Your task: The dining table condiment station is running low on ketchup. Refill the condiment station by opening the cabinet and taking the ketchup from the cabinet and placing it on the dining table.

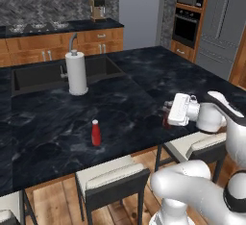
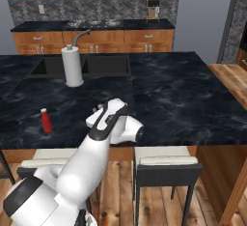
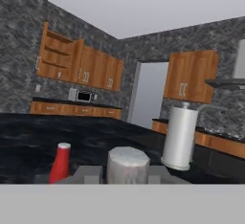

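My gripper (image 1: pixel 166 115) hovers low over the near edge of the dining table (image 1: pixel 139 87), a black white-veined marble island. It is shut on the ketchup (image 1: pixel 166 121), of which a dark maroon sliver shows under the white hand. In the hand view a pale grey rounded end (image 3: pixel 127 164) sits between the fingertips (image 3: pixel 90 173). Whether the bottle touches the marble I cannot tell. In the right base view the hand (image 2: pixel 107 114) covers the bottle. Wooden wall cabinets (image 3: pixel 98 70) hang on the far wall, one at the left showing bare shelves (image 3: pixel 55 54).
A bright red white-capped bottle (image 1: pixel 96 132) stands on the marble left of the gripper. Farther back are a paper towel roll (image 1: pixel 76 73) and the inset sink (image 1: pixel 43 72). Pale-cushioned stools (image 1: pixel 113 177) line the near edge. A wall counter with a coffee machine (image 1: pixel 97 8) lies behind.
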